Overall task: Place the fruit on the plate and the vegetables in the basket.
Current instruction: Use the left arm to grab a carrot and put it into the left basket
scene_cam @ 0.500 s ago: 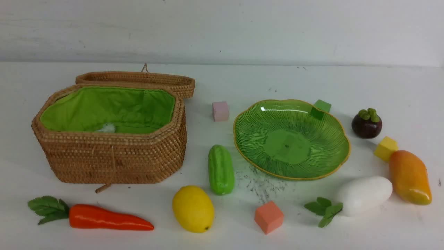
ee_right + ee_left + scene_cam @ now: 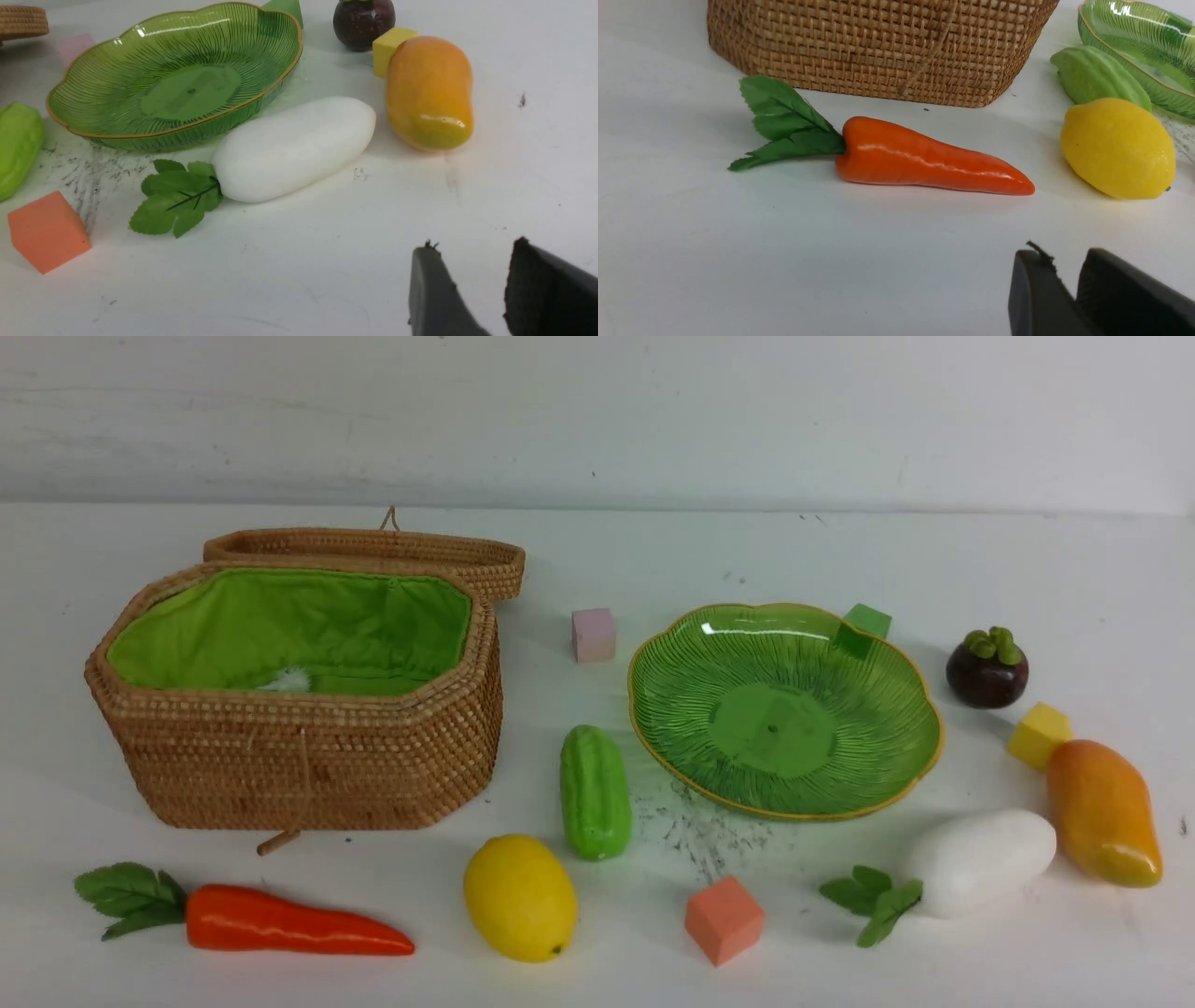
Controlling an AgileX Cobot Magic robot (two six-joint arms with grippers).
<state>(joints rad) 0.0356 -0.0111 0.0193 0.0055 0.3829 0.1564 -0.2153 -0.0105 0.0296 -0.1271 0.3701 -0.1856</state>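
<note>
The left gripper [image 2: 1064,263] shows only in its wrist view: its two dark fingers stand slightly apart, a narrow slit between them, clamped on nothing. Ahead of it, well apart, the carrot [image 2: 280,919] lies flat on the table [image 2: 840,569], leaves to the left and tip to the right, just in front of the basket [image 2: 308,775]. The basket stands open, its lid [image 2: 373,546] tipped back behind it and the green lining showing.

Right of the carrot tip sits the lemon [image 2: 520,896], also ahead of the left gripper and clear of it. Just behind the lemon lies the cucumber [image 2: 595,791], between basket and plate [image 2: 775,719]. A pink cube [image 2: 594,635] sits farther back and an orange cube [image 2: 724,919] in front of the plate. A green cube [image 2: 868,619] is at the plate's far edge.

The radish [image 2: 980,861] lies in front of the plate's right side, leaves toward the left. The mangosteen [image 2: 987,667] stands upright right of the plate. A yellow cube [image 2: 1036,735] touches the far end of the mango [image 2: 1103,812], which lies just right of the radish.

The right gripper [image 2: 472,254], seen only in its wrist view, has its fingers clearly apart over bare table. The radish and mango lie ahead of it, both apart from it.
</note>
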